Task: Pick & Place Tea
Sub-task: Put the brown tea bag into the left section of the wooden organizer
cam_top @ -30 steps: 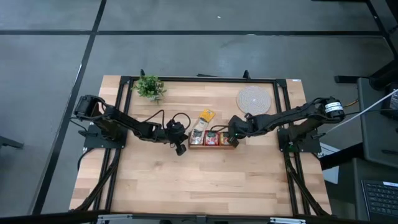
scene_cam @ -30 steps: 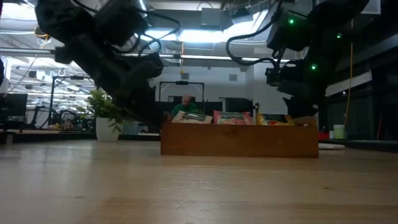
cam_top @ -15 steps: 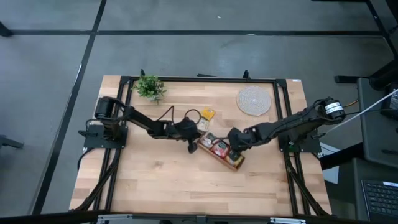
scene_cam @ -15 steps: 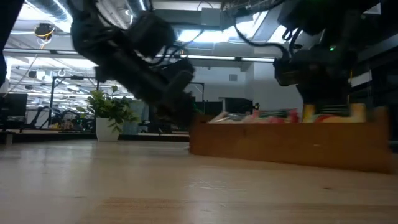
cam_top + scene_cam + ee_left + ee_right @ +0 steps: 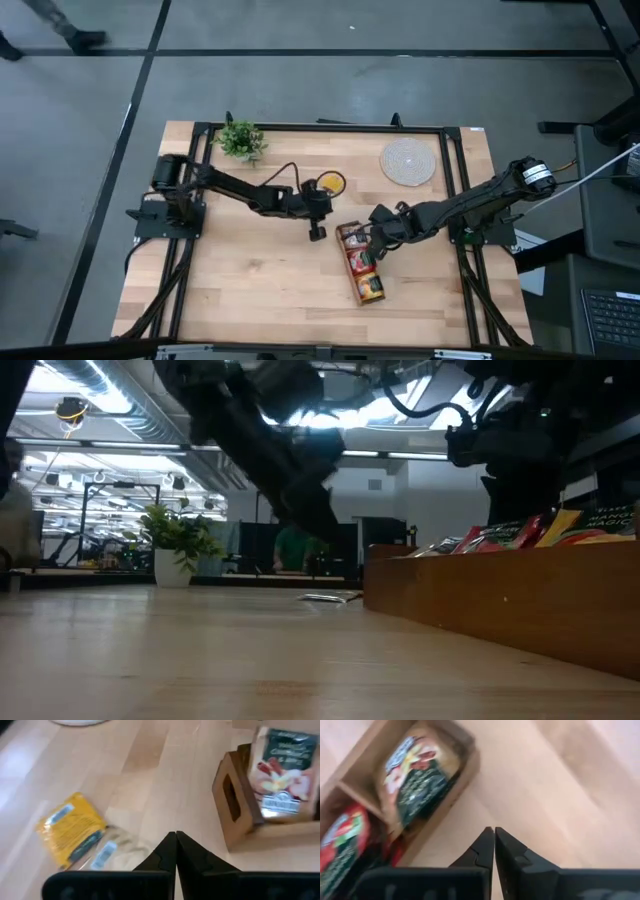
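Tray (image 5: 361, 262): long wooden box with three compartments, on the table (image 5: 250, 300) right of centre; its long axis runs near to far, tilted slightly, the near end further right.
Tray contents: tea sachets (image 5: 364, 268) fill all three compartments; the far one holds pale and green packets (image 5: 417, 780), the middle one red packets (image 5: 342, 842); the low view shows them leaning, tops above the rim.
Loose sachets: a yellow sachet (image 5: 70, 827) and a pale one (image 5: 112, 852) lie flat on the table, just beyond the tray's far end and apart from it.
Left gripper (image 5: 318, 232): fingers pressed together, holding nothing, over the table near the loose sachets.
Right gripper (image 5: 369, 252): fingers together, holding nothing, at the tray's far right edge.
Mat (image 5: 408, 161): round, at the far right.
Plant (image 5: 240, 139): far left corner.
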